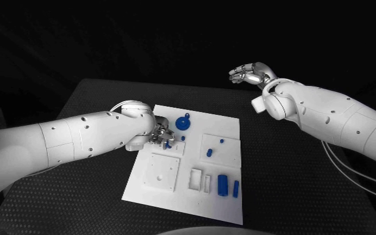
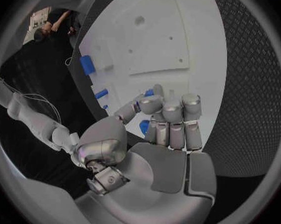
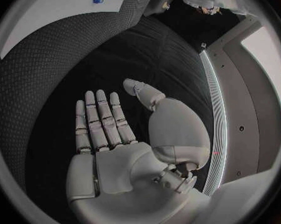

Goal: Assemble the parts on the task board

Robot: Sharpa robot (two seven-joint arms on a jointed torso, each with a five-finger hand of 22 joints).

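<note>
While the task board (image 1: 168, 186) lies flat in the middle of the black counter (image 1: 94, 96), I hold my left hand (image 1: 161, 134) over its left edge, fingers (image 2: 172, 109) curled in together with a small blue part (image 2: 149, 92) at their tips; I cannot tell for certain whether they pinch it or only touch it. Another blue piece (image 2: 144, 126) shows just under those fingers. Just beyond my left hand on the board stands a round blue part (image 1: 183, 122), and toward the board's middle lies a small blue peg (image 1: 209, 152). Near the board's front edge two longer blue parts (image 1: 223, 184) lie side by side, just beside a pair of narrow slots. My right hand (image 1: 252, 74) hangs in the air well apart from the board, beyond its far right corner, holding nothing; in the right wrist view its fingers (image 3: 100, 117) are straight and apart, the palm open.
</note>
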